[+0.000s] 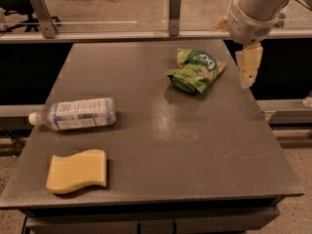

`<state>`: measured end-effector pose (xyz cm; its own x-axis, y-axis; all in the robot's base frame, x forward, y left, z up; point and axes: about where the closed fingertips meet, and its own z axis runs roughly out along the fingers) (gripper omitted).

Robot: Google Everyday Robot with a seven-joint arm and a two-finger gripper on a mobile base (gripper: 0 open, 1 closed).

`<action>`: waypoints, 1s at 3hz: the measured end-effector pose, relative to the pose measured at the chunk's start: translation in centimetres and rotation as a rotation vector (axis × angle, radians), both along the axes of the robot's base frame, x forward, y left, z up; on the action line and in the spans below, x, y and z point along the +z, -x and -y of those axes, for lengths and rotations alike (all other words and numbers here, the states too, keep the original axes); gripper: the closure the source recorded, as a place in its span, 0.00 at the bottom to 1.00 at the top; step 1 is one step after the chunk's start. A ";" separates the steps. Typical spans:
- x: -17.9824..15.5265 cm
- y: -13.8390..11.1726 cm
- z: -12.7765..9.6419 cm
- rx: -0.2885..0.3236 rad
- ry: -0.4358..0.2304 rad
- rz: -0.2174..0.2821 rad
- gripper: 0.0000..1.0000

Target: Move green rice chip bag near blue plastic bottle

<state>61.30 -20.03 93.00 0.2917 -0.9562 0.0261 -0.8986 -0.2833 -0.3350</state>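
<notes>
Three things on worktop (195,145): green rice chip bag (196,70) far right, short of the edge; blue plastic bottle (78,113) lying flat at left edge, cap outward; yellow sponge (78,171) by front-left corner. Open surface between bag and bottle, well apart. Gripper (247,79) hanging just past right edge beside bag, not touching; spread impossible to tell.
</notes>
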 end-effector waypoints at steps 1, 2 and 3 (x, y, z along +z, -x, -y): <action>-2.6 -2.2 -2.0 0.103 -0.041 0.007 0.00; -5.1 -3.7 -4.1 0.172 -0.066 0.005 0.00; -6.8 -4.3 -6.3 0.238 -0.090 0.000 0.16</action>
<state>65.65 -13.69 86.23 0.5085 -0.8592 -0.0557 -0.8104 -0.4558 -0.3680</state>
